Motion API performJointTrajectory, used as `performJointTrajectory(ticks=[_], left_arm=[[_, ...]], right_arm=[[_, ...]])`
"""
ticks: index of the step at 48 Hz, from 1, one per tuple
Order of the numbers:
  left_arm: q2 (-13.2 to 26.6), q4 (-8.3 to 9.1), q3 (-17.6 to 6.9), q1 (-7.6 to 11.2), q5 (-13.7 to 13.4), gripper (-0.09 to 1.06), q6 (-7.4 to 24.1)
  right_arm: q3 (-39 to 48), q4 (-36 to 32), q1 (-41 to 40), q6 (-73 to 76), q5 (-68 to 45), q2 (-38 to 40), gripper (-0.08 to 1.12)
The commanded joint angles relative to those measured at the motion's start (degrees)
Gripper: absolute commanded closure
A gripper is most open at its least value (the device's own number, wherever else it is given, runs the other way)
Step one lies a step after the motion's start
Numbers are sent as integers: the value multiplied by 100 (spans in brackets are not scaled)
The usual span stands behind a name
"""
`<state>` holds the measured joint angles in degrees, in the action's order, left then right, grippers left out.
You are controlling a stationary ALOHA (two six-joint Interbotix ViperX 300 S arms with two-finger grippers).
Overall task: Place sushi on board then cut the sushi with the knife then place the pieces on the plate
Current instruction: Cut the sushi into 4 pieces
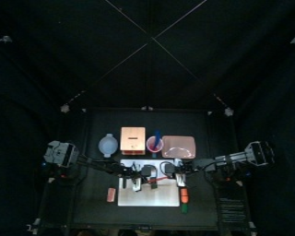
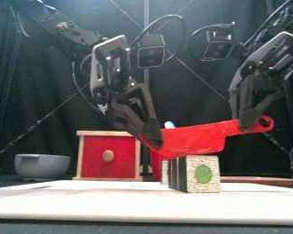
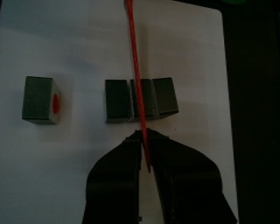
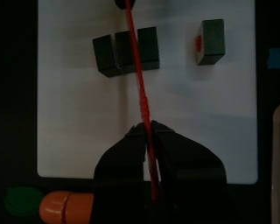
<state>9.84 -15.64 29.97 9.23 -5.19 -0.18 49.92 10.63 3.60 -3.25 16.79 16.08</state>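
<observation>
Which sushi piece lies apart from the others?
The sushi piece showing a red patch; the other three sit together under the red knife.

No readable text, label or number shows anywhere.

One board [image 3: 60, 44] carries four sushi pieces [image 3: 39, 98]. Also on the table [image 1: 95, 207] are one red knife [image 2: 204, 137], one blue knife [image 1: 157, 138], one cup [image 1: 153, 144], one bowl [image 2: 41, 165], one box [image 2: 109, 155], one tray [image 1: 179, 145] and two other toys [image 1: 112, 194].
</observation>
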Motion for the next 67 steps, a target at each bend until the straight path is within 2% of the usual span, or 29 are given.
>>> performJointTrajectory(ticks=[1,19,51,67], left_arm=[[-88,0,-176,0,35,47,0],[-246,26,-53,-18,-9,47,9],[-246,53,79,-18,0,47,18],[-211,53,185,-132,-9,47,9]], right_arm=[[-62,-26,-53,18,-149,105,63],[-70,-9,-53,9,-202,88,63],[-123,9,18,18,-229,-299,63],[-149,53,53,18,-229,-527,63]])
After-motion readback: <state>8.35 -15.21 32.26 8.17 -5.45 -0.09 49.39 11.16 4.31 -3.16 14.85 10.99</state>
